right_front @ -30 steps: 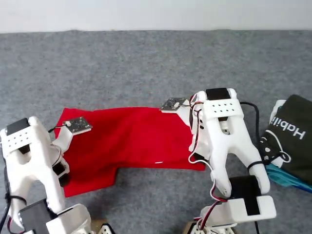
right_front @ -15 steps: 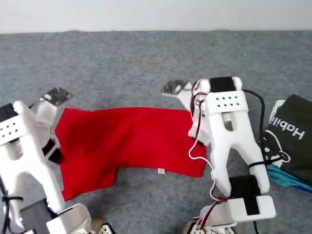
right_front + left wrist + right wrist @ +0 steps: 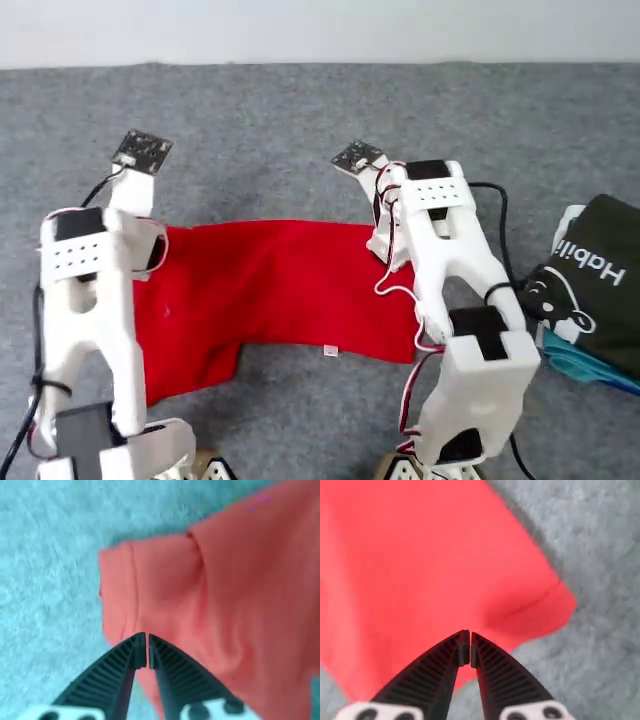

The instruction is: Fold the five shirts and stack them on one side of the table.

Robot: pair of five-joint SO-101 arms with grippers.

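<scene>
A red shirt (image 3: 270,290) lies flat on the grey table, folded into a long band with one sleeve part sticking out toward the near left. My left gripper (image 3: 143,652) is shut with nothing in it and hovers above the shirt's (image 3: 225,605) left end, near a sleeve hem. At the right end of the shirt (image 3: 420,570), my right gripper (image 3: 466,650) is also shut with nothing in it, just above a corner. In the high view both arms' bodies cover the shirt's two ends.
A stack of folded shirts sits at the right edge of the table, a dark green one (image 3: 600,270) on top and a teal one (image 3: 590,365) beneath. Bare grey table (image 3: 300,130) stretches behind the red shirt.
The left gripper has risen a little, and the right one has come down a little. The left arm has moved farther back over the shirt's left end. The shirt has lain still for the last half second.
</scene>
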